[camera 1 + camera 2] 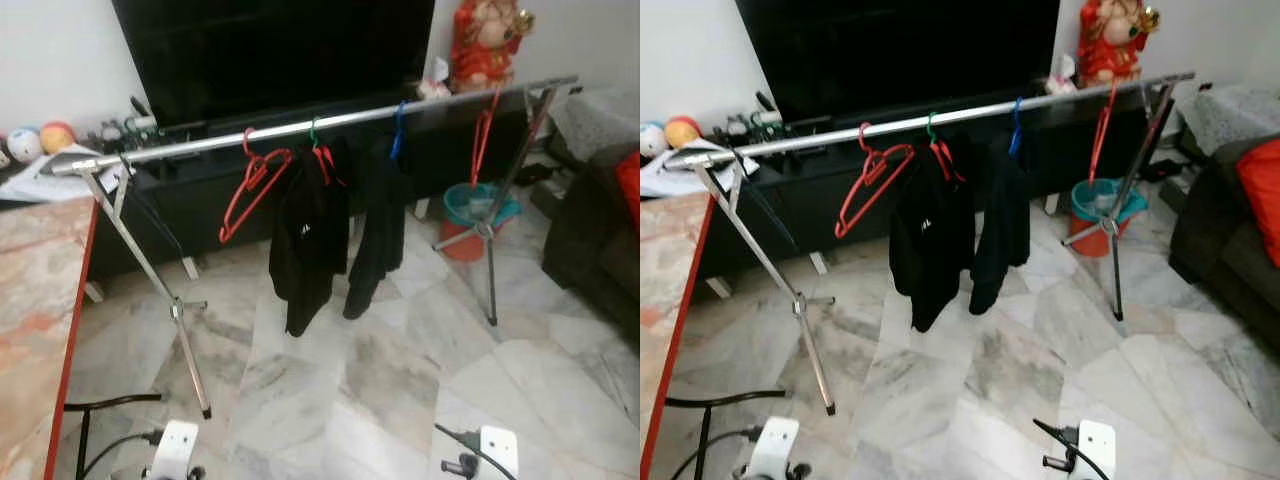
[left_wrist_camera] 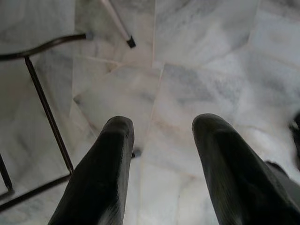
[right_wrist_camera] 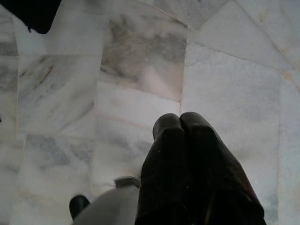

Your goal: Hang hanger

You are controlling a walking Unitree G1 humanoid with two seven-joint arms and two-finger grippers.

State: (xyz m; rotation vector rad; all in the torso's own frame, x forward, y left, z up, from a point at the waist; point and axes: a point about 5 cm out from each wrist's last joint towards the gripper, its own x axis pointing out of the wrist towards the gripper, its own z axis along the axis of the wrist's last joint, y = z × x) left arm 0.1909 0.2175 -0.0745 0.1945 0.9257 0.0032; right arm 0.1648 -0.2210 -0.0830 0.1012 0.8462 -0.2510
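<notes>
A long silver rail (image 1: 330,122) on tripod legs crosses the room in front of me. An empty red hanger (image 1: 250,188) hangs left of centre. Two black garments hang in the middle, one on a green and red hanger (image 1: 318,145), one on a blue hanger (image 1: 398,132). Another empty red hanger (image 1: 483,135) hangs near the rail's right end. Both arms are low at the bottom edge. My left gripper (image 2: 164,124) is open over the marble floor with nothing between its fingers. My right gripper (image 3: 180,121) is shut with nothing in it, also pointing at the floor.
A marble-topped table (image 1: 40,290) with a red edge stands at my left, with a black metal frame (image 2: 44,105) beside it. Behind the rail are a black TV (image 1: 270,50) and a low cabinet. A teal bucket (image 1: 478,205) and a dark sofa (image 1: 595,240) are at the right.
</notes>
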